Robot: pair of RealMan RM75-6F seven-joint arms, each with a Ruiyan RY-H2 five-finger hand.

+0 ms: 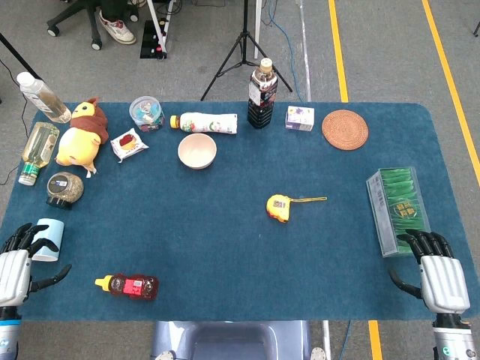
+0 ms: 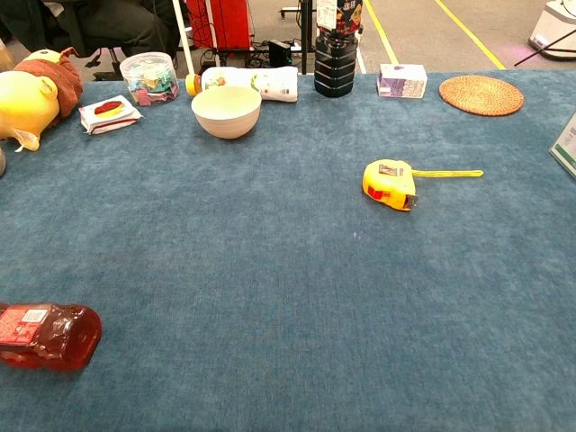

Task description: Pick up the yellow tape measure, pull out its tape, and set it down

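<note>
In the head view, the yellow tape measure (image 1: 278,208) lies on the blue desk (image 1: 225,247), a little right of the middle, with its yellow wrist strap pointing right. The left hand (image 1: 16,264) hovers at the near left edge, beside a light blue cup (image 1: 49,239); its fingers are apart and hold nothing. The right hand (image 1: 438,276) is at the near right edge, just in front of a green box (image 1: 398,210); its fingers are also spread and empty. Both hands are well apart from the tape measure.

In the chest view, the tape measure (image 2: 390,183) sits on its flat side, and the strap (image 2: 447,173) lies flat on the cloth. Neither hand appears here. I judge the case to be hard, compact and rather heavy for its size, with smooth sides that may slip. The best hold seems to be across the two flat faces of the case, while the other hand pinches the stiff, thin tape at its end hook.
</note>
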